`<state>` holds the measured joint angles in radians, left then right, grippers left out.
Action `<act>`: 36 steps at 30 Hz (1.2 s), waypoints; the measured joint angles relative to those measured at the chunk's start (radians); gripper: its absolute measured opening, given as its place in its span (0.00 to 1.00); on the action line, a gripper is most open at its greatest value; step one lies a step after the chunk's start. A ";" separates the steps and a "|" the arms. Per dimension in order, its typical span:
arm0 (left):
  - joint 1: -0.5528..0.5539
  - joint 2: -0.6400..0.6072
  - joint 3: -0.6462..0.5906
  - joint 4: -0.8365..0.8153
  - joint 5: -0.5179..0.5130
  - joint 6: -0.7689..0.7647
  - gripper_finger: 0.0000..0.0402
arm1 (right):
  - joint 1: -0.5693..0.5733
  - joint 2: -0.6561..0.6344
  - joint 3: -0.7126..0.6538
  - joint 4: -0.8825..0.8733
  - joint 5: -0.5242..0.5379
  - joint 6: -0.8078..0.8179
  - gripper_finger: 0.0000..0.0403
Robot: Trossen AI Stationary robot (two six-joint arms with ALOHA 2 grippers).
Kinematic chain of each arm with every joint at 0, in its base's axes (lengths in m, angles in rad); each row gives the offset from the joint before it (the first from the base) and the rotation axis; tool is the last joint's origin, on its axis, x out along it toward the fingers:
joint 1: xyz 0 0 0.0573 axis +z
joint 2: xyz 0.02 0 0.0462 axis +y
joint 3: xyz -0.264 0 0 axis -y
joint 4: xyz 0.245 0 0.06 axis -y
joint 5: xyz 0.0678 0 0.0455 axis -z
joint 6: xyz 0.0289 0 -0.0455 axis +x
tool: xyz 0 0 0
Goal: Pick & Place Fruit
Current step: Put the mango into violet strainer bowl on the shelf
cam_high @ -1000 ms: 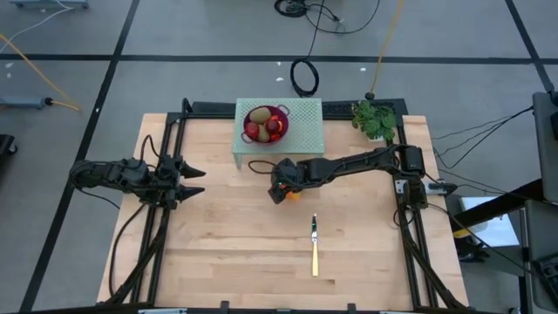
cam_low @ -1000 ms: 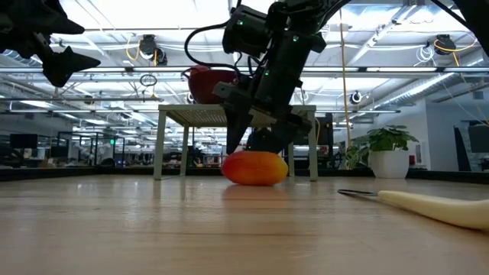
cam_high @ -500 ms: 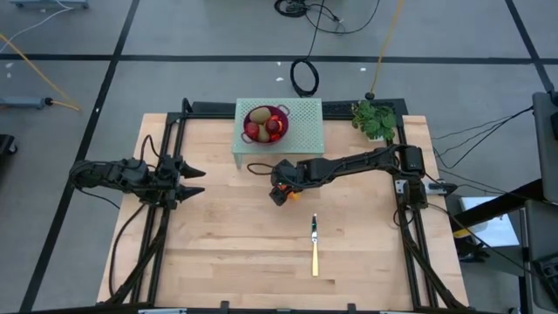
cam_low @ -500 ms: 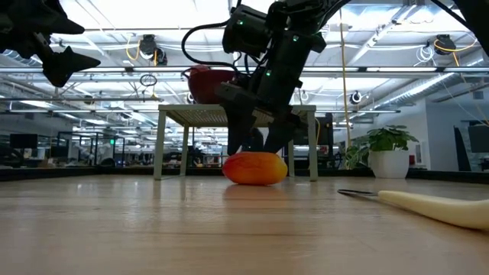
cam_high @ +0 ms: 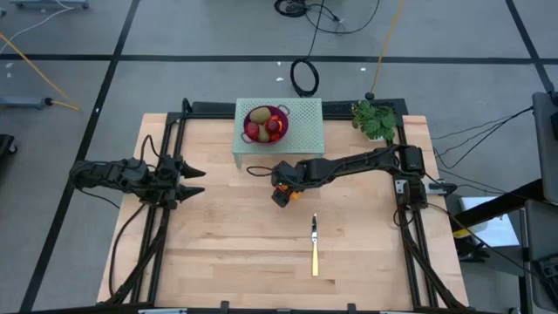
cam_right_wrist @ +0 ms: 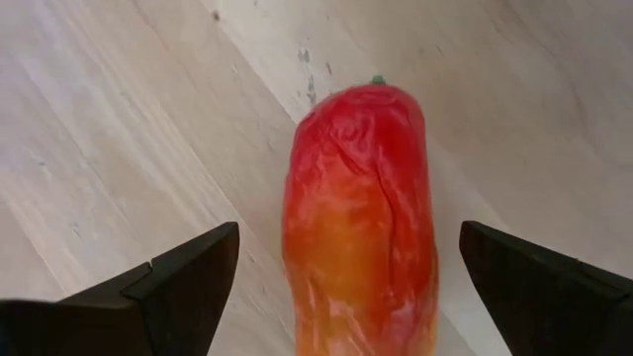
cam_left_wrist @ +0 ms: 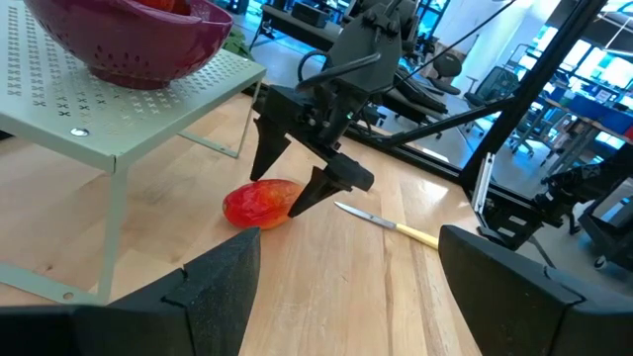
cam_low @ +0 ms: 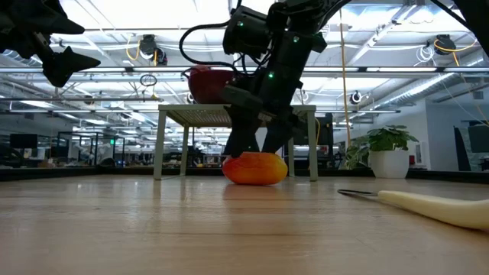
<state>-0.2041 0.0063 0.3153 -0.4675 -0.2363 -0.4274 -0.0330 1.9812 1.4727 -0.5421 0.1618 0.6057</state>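
Observation:
A red-orange-yellow oblong fruit (cam_right_wrist: 361,208) lies on its side on the wooden table, just in front of the green stand (cam_high: 301,131); it also shows in the low view (cam_low: 256,168). My right gripper (cam_right_wrist: 348,237) hovers over it, open and pointing steeply down. One finger stands on either side of the fruit, with a gap to each. A brown-green oval (cam_high: 260,114) and dark red balls (cam_high: 253,131) lie in the purple colander (cam_high: 281,112) on the stand. My left gripper (cam_high: 199,180) waits open at the table's left with nothing between its fingers.
A yellow-handled knife (cam_high: 315,249) lies on the table nearer the front edge than the fruit. A small potted plant (cam_high: 375,120) stands at the back right. The stand's legs (cam_low: 186,149) rise just behind the fruit. Bare wood stretches across the front and left.
My right gripper has rolled about the line it points along while staying over the fruit, so its fingers have come round to stand on either side of it. The fruit has not moved.

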 joint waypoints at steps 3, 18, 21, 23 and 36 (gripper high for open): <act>0.000 0.000 0.000 0.000 0.000 0.000 0.77 | 0.000 0.000 0.000 0.013 0.024 -0.033 0.93; 0.001 0.000 0.000 0.001 0.000 0.000 0.77 | -0.006 0.048 -0.012 0.029 0.025 -0.072 0.93; 0.001 0.000 0.000 0.002 -0.001 0.000 0.77 | -0.006 0.046 -0.009 0.028 0.020 -0.078 0.93; 0.001 0.000 0.000 0.002 -0.001 0.000 0.77 | -0.001 0.054 -0.007 0.029 0.022 -0.078 0.93; 0.001 0.000 0.000 0.001 -0.001 0.000 0.77 | 0.005 0.060 -0.010 -0.019 0.024 -0.096 0.88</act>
<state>-0.2035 0.0059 0.3153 -0.4664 -0.2375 -0.4274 -0.0284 2.0413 1.4630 -0.5613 0.1856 0.5098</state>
